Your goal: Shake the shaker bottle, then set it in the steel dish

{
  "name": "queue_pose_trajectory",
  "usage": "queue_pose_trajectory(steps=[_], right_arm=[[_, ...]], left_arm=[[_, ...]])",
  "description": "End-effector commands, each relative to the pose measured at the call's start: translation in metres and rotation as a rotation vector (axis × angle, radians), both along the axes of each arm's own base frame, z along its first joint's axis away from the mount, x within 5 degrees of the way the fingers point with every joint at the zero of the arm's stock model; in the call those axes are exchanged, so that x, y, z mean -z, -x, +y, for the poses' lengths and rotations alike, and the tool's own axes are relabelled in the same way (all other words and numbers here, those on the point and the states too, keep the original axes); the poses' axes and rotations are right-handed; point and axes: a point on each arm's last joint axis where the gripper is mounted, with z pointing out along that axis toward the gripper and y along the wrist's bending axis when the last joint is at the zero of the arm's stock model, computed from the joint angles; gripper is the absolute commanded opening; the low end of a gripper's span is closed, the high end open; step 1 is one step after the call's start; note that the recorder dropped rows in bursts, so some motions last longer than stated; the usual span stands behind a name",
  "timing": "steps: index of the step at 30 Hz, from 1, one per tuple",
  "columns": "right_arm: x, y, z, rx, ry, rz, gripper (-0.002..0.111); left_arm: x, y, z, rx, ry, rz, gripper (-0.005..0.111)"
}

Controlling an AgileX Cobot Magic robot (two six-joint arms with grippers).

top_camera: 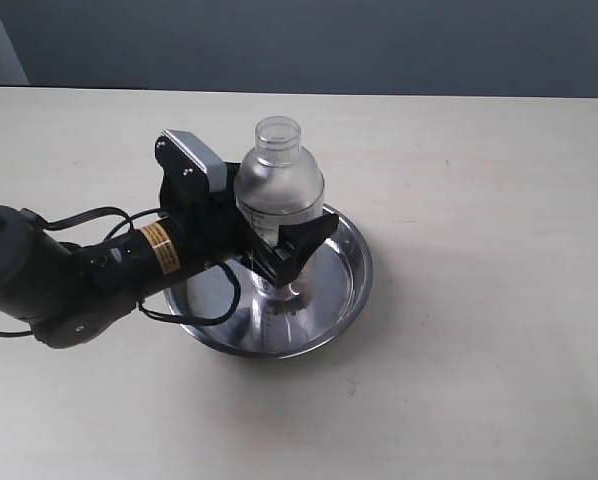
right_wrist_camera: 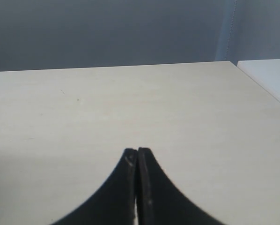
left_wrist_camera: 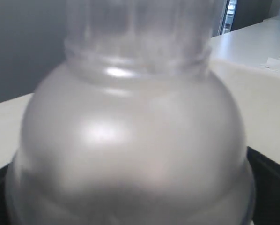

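One shaker bottle [top_camera: 279, 190] inside steel dish [top_camera: 351, 288]

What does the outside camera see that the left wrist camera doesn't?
Only the exterior view shows the shiny steel dish, with the bottle standing in it, and the whole left arm reaching in. Only the left wrist view shows the bottle's frosted dome so close that it fills the picture, plus a bright strip of room far behind. Both show the bottle, the pale table, and the black left gripper at the bottle's sides.
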Motion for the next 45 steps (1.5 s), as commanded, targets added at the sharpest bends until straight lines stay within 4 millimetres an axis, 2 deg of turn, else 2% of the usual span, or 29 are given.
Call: queue_pose_trajectory(steps=[1, 5, 11, 14, 16, 21, 22, 27, 33, 36, 38, 40, 45], right_arm=[[-0.001, 0.0, 0.0, 0.004, 0.003, -0.016, -0.001], [-0.001, 0.0, 0.0, 0.004, 0.003, -0.016, -0.001], [-0.001, 0.0, 0.0, 0.004, 0.003, -0.016, -0.001], [-0.001, 0.0, 0.0, 0.004, 0.003, -0.016, -0.001], [-0.001, 0.0, 0.0, 0.004, 0.003, -0.016, -0.001], [-0.001, 0.0, 0.0, 0.004, 0.003, -0.016, -0.001], [-0.001, 0.0, 0.0, 0.004, 0.003, -0.016, -0.001], [-0.001, 0.0, 0.0, 0.004, 0.003, -0.016, -0.001], [-0.001, 0.0, 0.0, 0.004, 0.003, -0.016, -0.001], [-0.001, 0.0, 0.0, 0.004, 0.003, -0.016, -0.001], [-0.001, 0.0, 0.0, 0.004, 0.003, -0.016, -0.001], [-0.001, 0.0, 0.0, 0.004, 0.003, -0.016, -0.001], [-0.001, 0.0, 0.0, 0.004, 0.003, -0.016, -0.001]], left_arm=[[-0.019, 0.001, 0.003, -0.02, 0.025, -0.041, 0.105], [-0.035, 0.003, 0.004, -0.027, 0.017, -0.064, 0.105], [-0.071, 0.009, 0.007, -0.027, 0.067, -0.14, 0.105], [-0.09, 0.014, 0.011, -0.047, 0.033, -0.143, 0.1], [-0.104, 0.021, 0.015, -0.062, -0.005, -0.12, 0.088], [-0.138, 0.044, 0.031, -0.119, -0.104, -0.047, 0.043], [-0.147, 0.051, 0.037, -0.147, -0.121, -0.022, 0.032], [-0.175, 0.092, 0.065, -0.256, -0.147, 0.01, 0.0], [-0.165, 0.155, 0.096, -0.31, -0.1, -0.016, 0.0], [-0.169, 0.184, 0.109, -0.32, 0.02, -0.079, 0.0], [-0.17, 0.198, 0.117, -0.345, 0.008, -0.122, 0.0], [-0.165, 0.207, 0.127, -0.407, -0.01, -0.07, 0.0], [-0.145, 0.225, 0.144, -0.524, 0.0, 0.182, 0.0]])
